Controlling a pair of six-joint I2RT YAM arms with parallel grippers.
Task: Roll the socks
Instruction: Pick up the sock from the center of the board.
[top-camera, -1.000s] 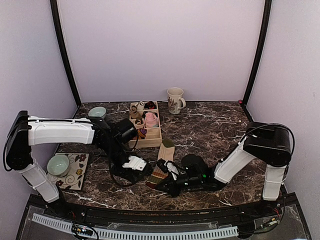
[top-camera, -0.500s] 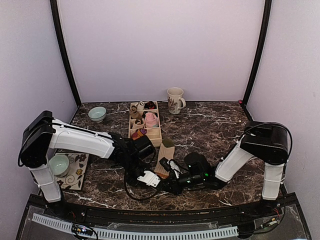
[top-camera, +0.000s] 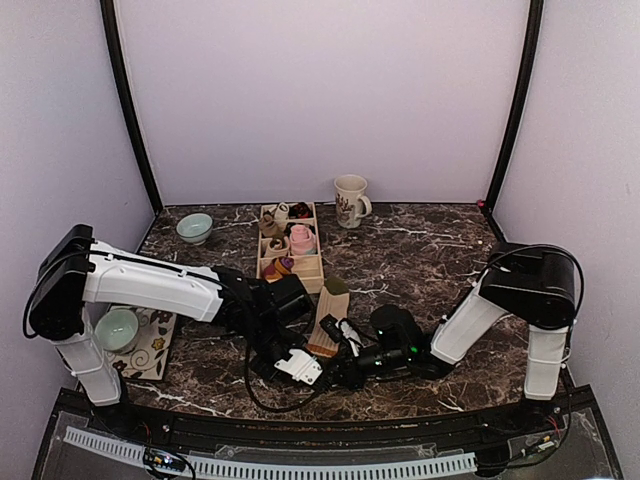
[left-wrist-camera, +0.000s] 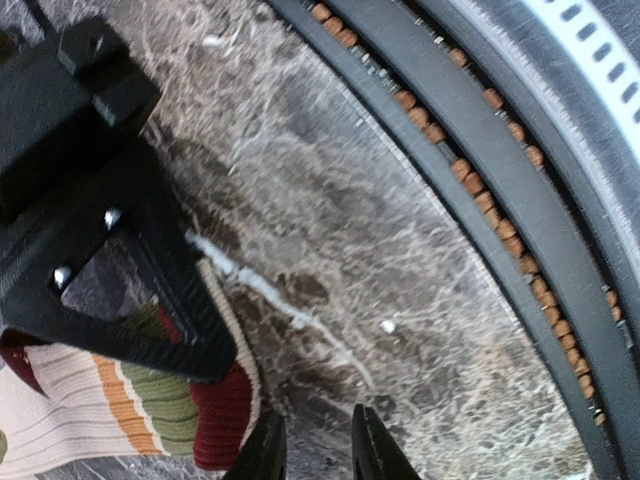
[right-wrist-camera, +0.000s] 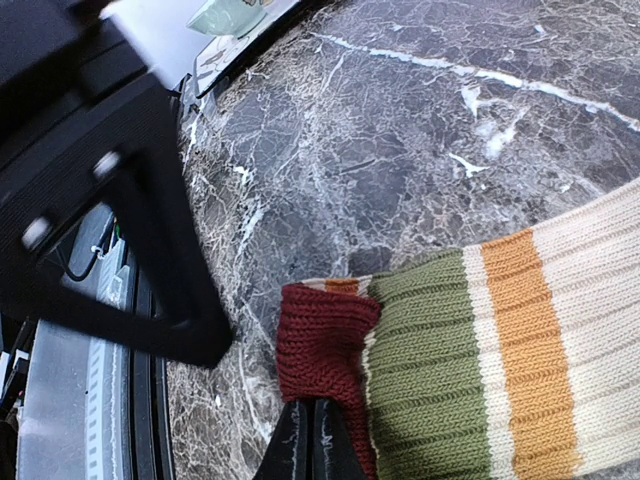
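Pinching the maroon end of the striped sock (right-wrist-camera: 470, 340) by the near edge of the table (right-wrist-camera: 420, 130), I have my right gripper (right-wrist-camera: 312, 440) clamped, my left gripper (left-wrist-camera: 318, 452) just beside it, jaws slightly spread.

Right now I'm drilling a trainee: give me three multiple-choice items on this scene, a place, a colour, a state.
1. Where on the table is the mug? A) far edge B) near edge C) left edge
2. Which colour is the sock end in the right gripper? A) blue B) maroon C) grey
3. The right gripper is: A) wide open B) shut on the sock C) out of view
Answers: A, it stands at the back; B, the maroon cuff sits in its pinch; B, it clamps the knit.
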